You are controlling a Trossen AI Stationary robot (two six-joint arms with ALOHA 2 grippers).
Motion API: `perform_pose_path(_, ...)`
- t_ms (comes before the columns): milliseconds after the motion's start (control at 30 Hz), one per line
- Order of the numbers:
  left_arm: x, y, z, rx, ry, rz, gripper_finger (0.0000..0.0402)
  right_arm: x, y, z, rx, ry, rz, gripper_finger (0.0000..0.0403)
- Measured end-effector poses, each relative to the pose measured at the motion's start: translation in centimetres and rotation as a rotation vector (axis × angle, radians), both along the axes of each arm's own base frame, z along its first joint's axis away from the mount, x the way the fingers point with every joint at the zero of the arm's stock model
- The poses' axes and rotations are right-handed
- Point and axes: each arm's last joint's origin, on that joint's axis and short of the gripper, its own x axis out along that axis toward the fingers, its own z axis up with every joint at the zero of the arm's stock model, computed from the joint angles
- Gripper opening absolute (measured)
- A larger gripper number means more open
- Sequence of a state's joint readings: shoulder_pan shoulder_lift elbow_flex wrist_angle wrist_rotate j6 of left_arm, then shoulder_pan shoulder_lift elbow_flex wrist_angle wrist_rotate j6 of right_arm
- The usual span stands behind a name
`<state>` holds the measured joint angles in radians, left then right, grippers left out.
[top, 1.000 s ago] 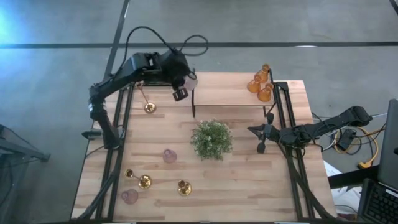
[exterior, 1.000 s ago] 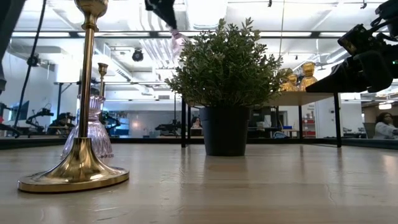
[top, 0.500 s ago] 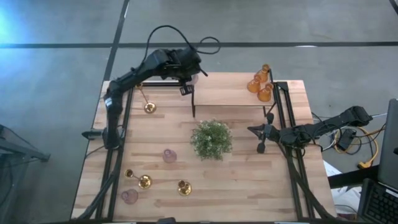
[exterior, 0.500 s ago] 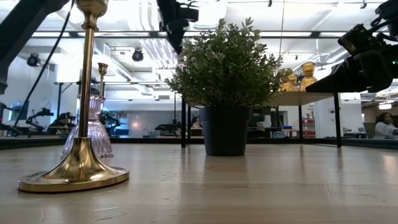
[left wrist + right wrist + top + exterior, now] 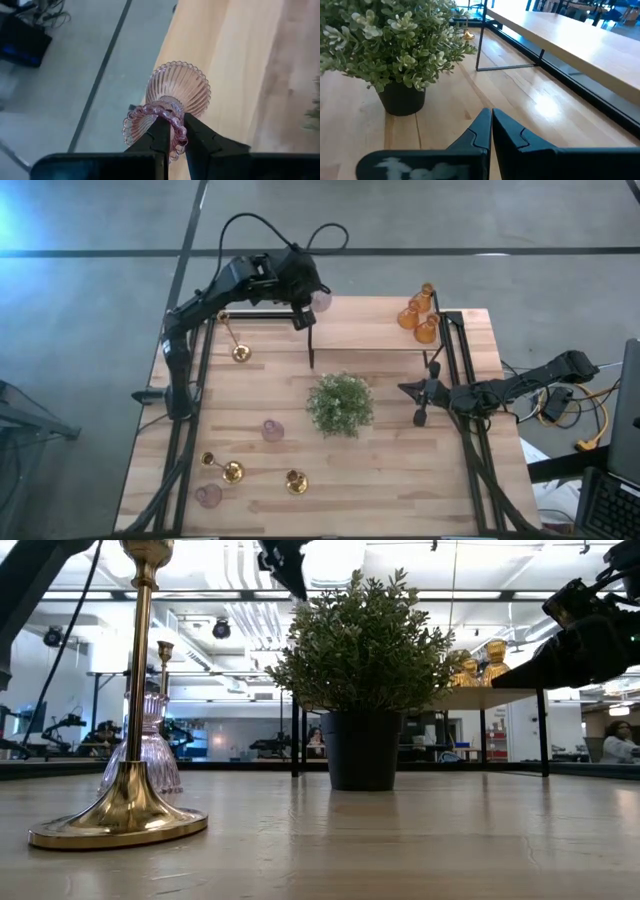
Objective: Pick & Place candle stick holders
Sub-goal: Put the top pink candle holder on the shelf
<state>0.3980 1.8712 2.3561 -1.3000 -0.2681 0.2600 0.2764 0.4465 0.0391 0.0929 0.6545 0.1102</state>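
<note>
My left gripper point(image 5: 303, 310) hangs high over the table's far edge, by the left end of the raised wooden shelf point(image 5: 375, 328), shut on a pink glass candle stick holder point(image 5: 321, 300) point(image 5: 175, 100). Amber holders point(image 5: 418, 313) stand on the shelf's right end. Brass holders stand on their round bases at the far left point(image 5: 240, 352) and near left point(image 5: 232, 471) point(image 5: 296, 481). Two more pink holders point(image 5: 272, 430) point(image 5: 208, 496) stand on the table. My right gripper point(image 5: 420, 398) waits shut to the right of the plant. My left gripper pinches the beaded rim point(image 5: 176, 124) of the pink holder's small cup end, one finger point(image 5: 159, 135) seemingly inside the cup and the other outside. The fingers slant down from the table's left. The holder is lifted clear, its wide ribbed foot point(image 5: 179, 89) pointing away from the fingers.
A bushy green plant point(image 5: 341, 403) in a dark pot stands mid-table, in front of the shelf. The shelf rests on thin black legs point(image 5: 312, 345). Black rails run along both table sides point(image 5: 190, 380) point(image 5: 465, 380). Bare wood lies near the front right.
My left gripper has carried the pink holder toward the table's far edge and a little to the right, up to the shelf's left end, rolling slightly on the way. It has stayed shut on the holder.
</note>
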Motion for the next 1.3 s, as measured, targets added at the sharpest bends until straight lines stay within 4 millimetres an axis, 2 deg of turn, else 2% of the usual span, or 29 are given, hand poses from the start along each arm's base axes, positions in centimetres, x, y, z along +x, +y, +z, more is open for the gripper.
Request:
perform_pose_path(133,0.0,-0.9,0.3,-0.011,-0.014,-0.034,0.0036,0.2,0.1,0.8,-0.031,-0.062,0.013,0.0008)
perform_pose_path(200,0.2,-1.5,0.4,-0.032,-0.025,-0.064,0.0036,0.4,0.1,2.2,-0.059,-0.119,0.023,0.0008)
perform_pose_path(300,0.6,-2.6,0.4,-0.086,-0.049,-0.125,0.0036,0.7,0.2,5.2,-0.058,-0.201,0.033,0.0008)
perform_pose_path(400,1.0,-3.8,0.3,-0.110,-0.060,-0.158,0.0036,1.1,0.5,8.4,-0.061,-0.214,0.091,0.0008)
perform_pose_path(567,1.6,-5.6,0.1,-0.107,-0.034,-0.227,0.0036,2.8,1.1,13.6,-0.092,-0.118,0.144,0.0008)
perform_pose_path(767,2.2,-8.3,0.0,-0.061,0.015,-0.392,0.0036,6.2,2.4,18.7,-0.083,-0.002,0.269,0.0031)
perform_pose_path(1033,2.8,-12.3,0.0,-0.049,0.026,-0.636,0.0036,10.1,2.7,22.7,-0.091,0.108,0.240,0.0116)
perform_pose_path(1167,2.8,-14.2,0.0,0.012,0.053,-0.749,0.0036,11.6,2.3,23.7,-0.059,0.104,0.237,0.0151)
perform_pose_path(1300,2.8,-15.5,0.0,0.067,0.077,-0.839,0.0036,12.8,2.0,24.1,0.027,0.096,0.349,0.0176)
